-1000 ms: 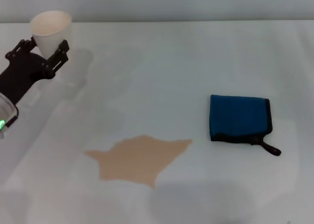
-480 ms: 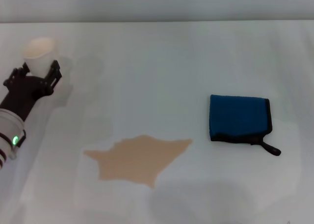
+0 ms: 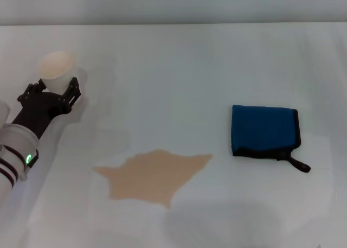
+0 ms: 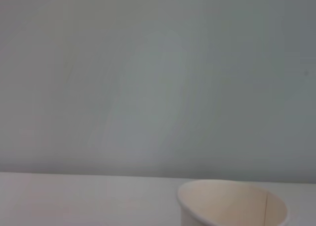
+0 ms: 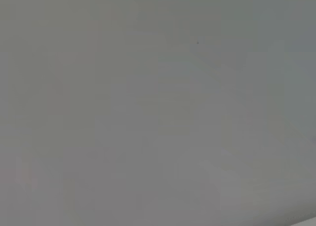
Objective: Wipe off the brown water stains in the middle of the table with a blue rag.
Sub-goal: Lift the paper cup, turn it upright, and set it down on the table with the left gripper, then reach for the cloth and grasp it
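The brown water stain (image 3: 154, 175), a flat tan puddle with pointed edges, lies on the white table (image 3: 179, 69) at the near middle. The blue rag (image 3: 264, 131), folded with black edging and a loop tab, lies flat to the right of the stain, apart from it. My left gripper (image 3: 53, 89) is at the far left, its fingers on either side of a white paper cup (image 3: 57, 68) that stands upright. The cup's rim also shows in the left wrist view (image 4: 232, 203). The right gripper is out of view.
The table's far edge (image 3: 173, 24) runs across the top of the head view. My left forearm (image 3: 16, 145) reaches in from the near left. The right wrist view shows only a plain grey surface.
My left gripper has brought the paper cup down and nearer to me, then slightly right. The rag and the stain have not moved.
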`<control>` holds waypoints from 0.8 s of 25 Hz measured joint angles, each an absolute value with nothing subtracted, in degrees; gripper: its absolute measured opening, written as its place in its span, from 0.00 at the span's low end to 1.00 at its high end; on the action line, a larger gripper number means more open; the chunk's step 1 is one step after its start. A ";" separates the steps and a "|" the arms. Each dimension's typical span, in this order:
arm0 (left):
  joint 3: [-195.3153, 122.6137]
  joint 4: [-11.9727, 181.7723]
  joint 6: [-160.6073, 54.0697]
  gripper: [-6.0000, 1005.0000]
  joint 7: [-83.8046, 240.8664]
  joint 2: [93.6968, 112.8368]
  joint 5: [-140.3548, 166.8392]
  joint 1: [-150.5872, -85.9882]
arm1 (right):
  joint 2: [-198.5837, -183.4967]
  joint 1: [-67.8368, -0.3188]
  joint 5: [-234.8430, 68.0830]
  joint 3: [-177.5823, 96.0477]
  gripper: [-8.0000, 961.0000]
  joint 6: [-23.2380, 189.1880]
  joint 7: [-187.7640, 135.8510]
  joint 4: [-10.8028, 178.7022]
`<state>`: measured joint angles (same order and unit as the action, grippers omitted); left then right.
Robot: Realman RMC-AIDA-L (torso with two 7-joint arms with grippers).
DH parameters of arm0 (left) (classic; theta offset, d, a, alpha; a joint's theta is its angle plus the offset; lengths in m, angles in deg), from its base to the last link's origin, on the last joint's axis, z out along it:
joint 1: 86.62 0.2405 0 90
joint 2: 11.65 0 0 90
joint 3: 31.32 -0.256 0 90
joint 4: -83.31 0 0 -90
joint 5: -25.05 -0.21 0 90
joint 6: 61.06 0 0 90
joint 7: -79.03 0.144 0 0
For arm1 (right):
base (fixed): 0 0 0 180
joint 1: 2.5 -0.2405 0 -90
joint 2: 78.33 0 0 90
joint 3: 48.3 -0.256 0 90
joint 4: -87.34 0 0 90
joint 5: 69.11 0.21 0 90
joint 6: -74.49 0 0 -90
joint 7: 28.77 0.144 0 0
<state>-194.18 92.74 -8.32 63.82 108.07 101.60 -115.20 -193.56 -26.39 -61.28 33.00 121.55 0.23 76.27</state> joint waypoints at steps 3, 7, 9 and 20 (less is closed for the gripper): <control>-194.18 92.78 -8.46 0.74 64.18 108.07 101.45 -115.01 | -193.56 -26.40 -61.29 32.99 0.86 121.58 0.23 76.27; -194.18 94.02 -8.53 0.74 66.36 108.05 101.41 -114.44 | -193.55 -26.41 -61.29 32.94 0.86 121.60 0.26 76.27; -194.18 94.84 -8.40 0.77 67.41 108.06 101.41 -114.15 | -193.52 -26.41 -61.28 32.92 0.86 121.61 0.40 76.27; -194.17 97.16 -7.79 0.87 69.49 107.97 101.65 -112.38 | -193.49 -26.26 -61.20 32.91 0.86 121.61 0.69 76.27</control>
